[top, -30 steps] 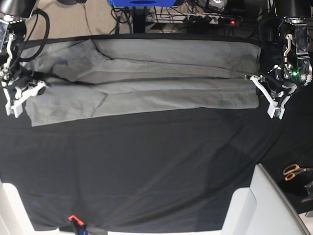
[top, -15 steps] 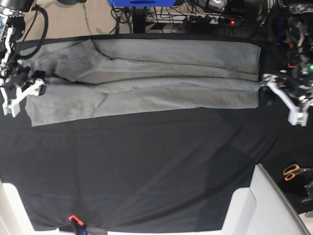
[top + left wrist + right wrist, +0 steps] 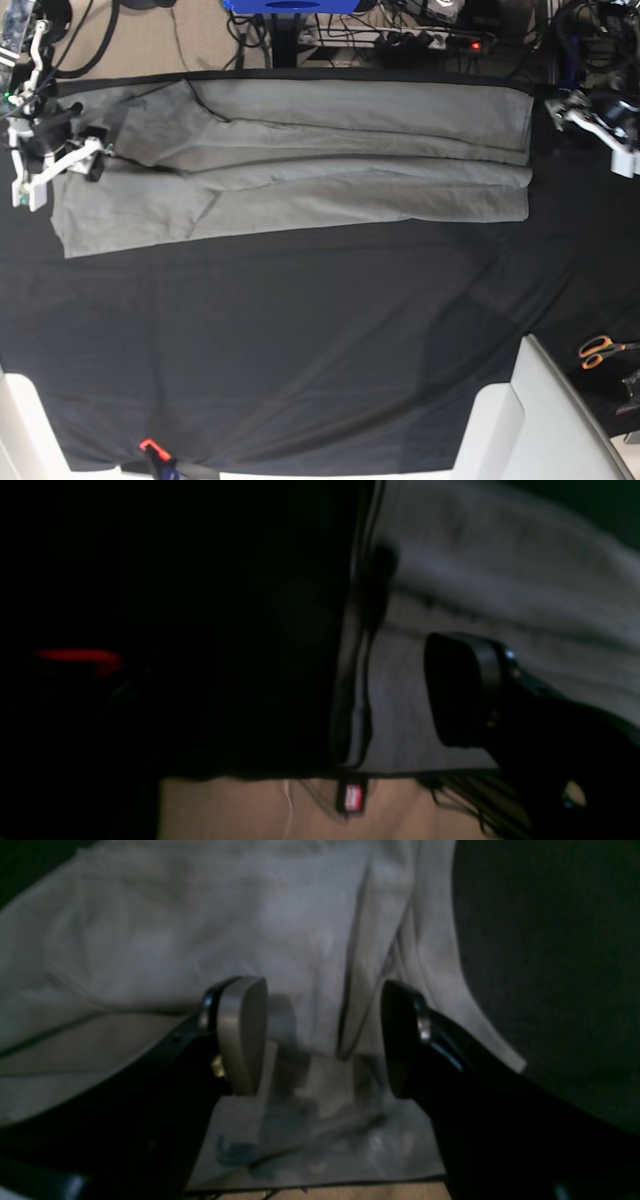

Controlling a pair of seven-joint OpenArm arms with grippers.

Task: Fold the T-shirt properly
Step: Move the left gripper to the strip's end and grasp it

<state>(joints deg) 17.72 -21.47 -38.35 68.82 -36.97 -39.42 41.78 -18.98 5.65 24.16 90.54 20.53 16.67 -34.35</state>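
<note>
Both arms have pulled back from the T-shirt [image 3: 300, 160] since a second ago: the left gripper [image 3: 600, 122], then pinching the hem end, now sits off the fabric above the black cloth [image 3: 320, 340], and the right gripper [image 3: 55, 160] has lifted towards the far corner of the bench.

From the base view the shirt lies as a long folded band along the far edge of the bench, its long axis running side to side, hem end under the left arm and collar end under the right. Only the right wrist view shows that gripper's fingers [image 3: 245, 1035] standing apart over wrinkled grey fabric with nothing between them. The left wrist view, dark and blurred, shows one finger [image 3: 460, 690] above the shirt's edge and a small red tag [image 3: 352, 797] at the cloth's border; that gripper looks spread wide, holding nothing. Orange-handled scissors [image 3: 600, 350] lie on the black cloth.
</note>
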